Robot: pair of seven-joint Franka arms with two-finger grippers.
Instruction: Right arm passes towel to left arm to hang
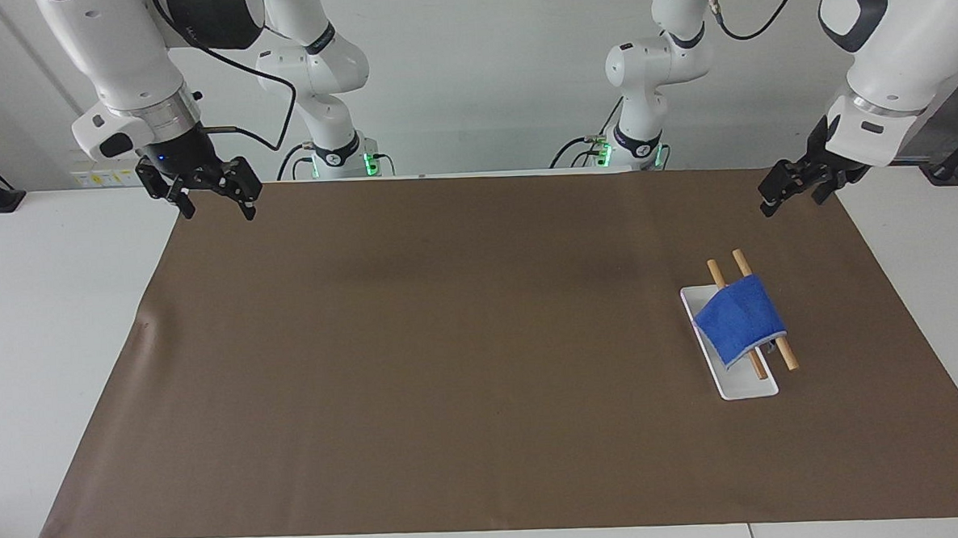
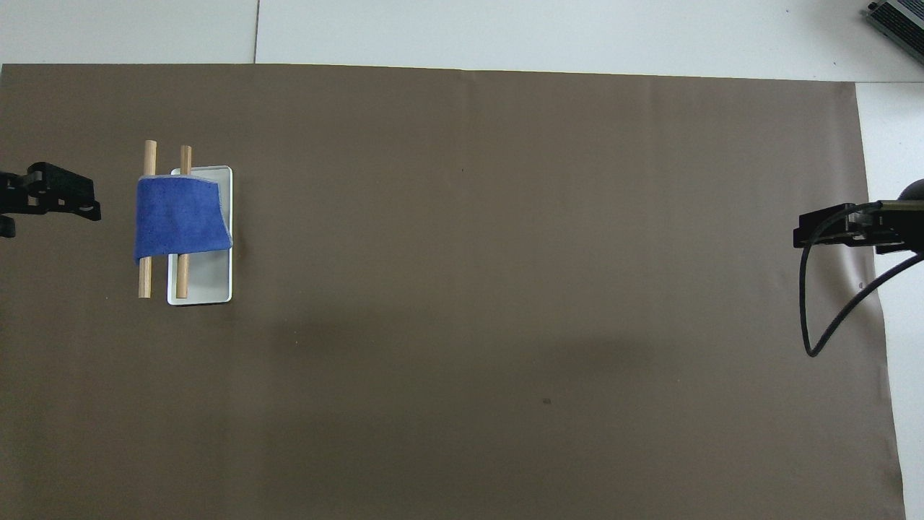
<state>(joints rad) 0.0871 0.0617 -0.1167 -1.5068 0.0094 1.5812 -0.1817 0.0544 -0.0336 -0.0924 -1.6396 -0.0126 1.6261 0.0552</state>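
1. The towel point(image 1: 738, 318) point(image 2: 180, 220) is draped across two wooden rods point(image 1: 764, 309) point(image 2: 148, 217) that lie side by side, raised over a white tray point(image 1: 735, 383) point(image 2: 209, 278).
2. The towel covers the middle of both rods; their bare ends stick out on the side nearer the robots and on the side farther from them.
3. One edge of the towel hangs down over the tray, the other hangs past the outer rod toward the left arm's end of the desk.
4. The tray sits on a brown mat point(image 1: 450, 343) point(image 2: 505, 289) that covers most of the white desk point(image 1: 45, 320) point(image 2: 505, 29), toward the left arm's end of it.
5. The left end effector point(image 1: 791, 187) point(image 2: 50, 202) hangs in the air over the mat's edge at its own end of the desk, well apart from the towel and holding nothing.
6. Its fingers point down and toward the mat; they stand apart, open.
7. The right end effector point(image 1: 209, 196) point(image 2: 830, 231) hangs over the mat's edge at the other end of the desk, also empty.
8. Its two fingers are spread wide, open, pointing down.
9. A loose black cable point(image 1: 262, 109) point(image 2: 830, 318) loops to the right arm's wrist.
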